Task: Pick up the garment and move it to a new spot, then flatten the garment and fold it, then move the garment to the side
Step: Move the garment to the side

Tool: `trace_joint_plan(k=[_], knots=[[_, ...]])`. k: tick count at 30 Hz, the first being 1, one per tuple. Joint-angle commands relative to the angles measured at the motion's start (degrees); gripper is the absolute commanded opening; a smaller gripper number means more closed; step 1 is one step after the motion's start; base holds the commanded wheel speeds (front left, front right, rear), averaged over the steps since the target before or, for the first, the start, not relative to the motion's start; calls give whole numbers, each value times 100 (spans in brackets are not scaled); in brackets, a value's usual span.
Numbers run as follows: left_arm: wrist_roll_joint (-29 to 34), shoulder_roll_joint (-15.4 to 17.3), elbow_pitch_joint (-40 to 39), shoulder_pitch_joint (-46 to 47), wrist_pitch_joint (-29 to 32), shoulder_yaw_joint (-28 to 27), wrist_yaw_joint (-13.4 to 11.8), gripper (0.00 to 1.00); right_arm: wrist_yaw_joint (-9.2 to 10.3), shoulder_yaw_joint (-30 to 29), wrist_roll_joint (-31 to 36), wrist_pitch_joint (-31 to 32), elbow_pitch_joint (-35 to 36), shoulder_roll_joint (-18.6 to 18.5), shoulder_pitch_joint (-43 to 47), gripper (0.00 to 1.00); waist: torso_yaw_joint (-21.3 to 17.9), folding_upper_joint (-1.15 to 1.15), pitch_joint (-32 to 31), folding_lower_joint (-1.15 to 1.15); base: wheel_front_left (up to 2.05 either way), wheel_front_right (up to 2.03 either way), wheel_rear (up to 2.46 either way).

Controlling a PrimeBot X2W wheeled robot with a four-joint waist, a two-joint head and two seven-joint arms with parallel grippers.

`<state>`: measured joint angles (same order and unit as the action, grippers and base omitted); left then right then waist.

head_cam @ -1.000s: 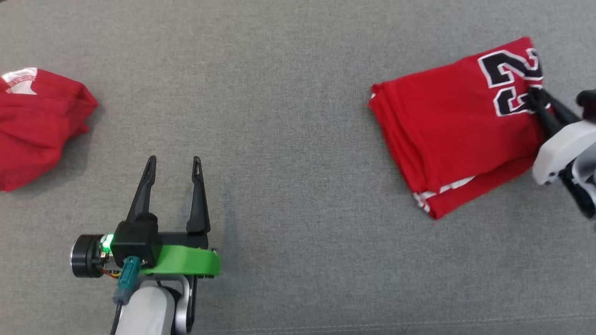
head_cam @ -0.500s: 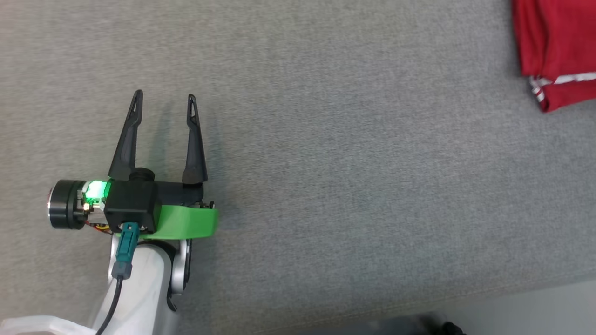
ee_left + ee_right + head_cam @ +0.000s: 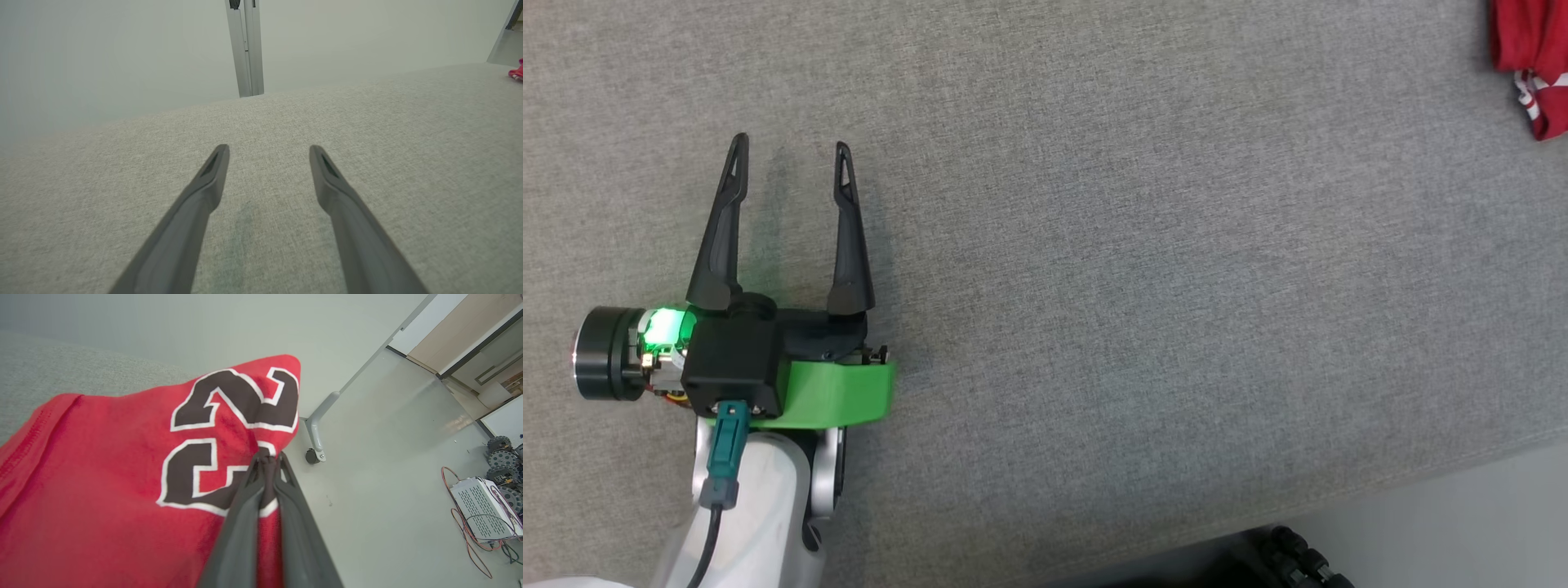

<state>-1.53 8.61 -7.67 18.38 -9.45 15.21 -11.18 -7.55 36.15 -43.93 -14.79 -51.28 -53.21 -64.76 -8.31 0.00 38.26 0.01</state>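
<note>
The garment is a folded red jersey with dark, white-edged numerals. In the right wrist view my right gripper is shut on the garment's edge beside the numerals, a pinch of red cloth between its tips. Only a red corner of the garment with white trim enters the head view, at the top right. My left gripper hovers open over bare grey fabric at the left of the head view. Nothing sits between the left gripper fingers in the left wrist view.
The grey fabric surface spans the head view; its front edge runs along the lower right, with pale floor beyond. Off the surface's edge the right wrist view shows a metal leg with a caster and electronics with wires on the floor.
The head camera has swung, so the garment slid to the top right corner and the red pile at the left left the picture. My left gripper stays open.
</note>
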Motion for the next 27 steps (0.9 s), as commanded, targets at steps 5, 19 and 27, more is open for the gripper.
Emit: trace_joint_plan(k=[5,19,27], knots=[[19,42,-58,-90,-56,8,-79,100,14,187,111,-45,-272,-37,-355,100,90,0,-55,-1,0,0,0],[-520,16,422,-701,-428,-215,-71,100,13,-569,971,-38,1060,343,469,100,320,0,-1299,-1,0,0,0],[-847,83,625,-1231,-528,-417,4,100,14,-1277,1462,-38,2020,1158,1724,100,437,0,-2119,-1,0,0,0]])
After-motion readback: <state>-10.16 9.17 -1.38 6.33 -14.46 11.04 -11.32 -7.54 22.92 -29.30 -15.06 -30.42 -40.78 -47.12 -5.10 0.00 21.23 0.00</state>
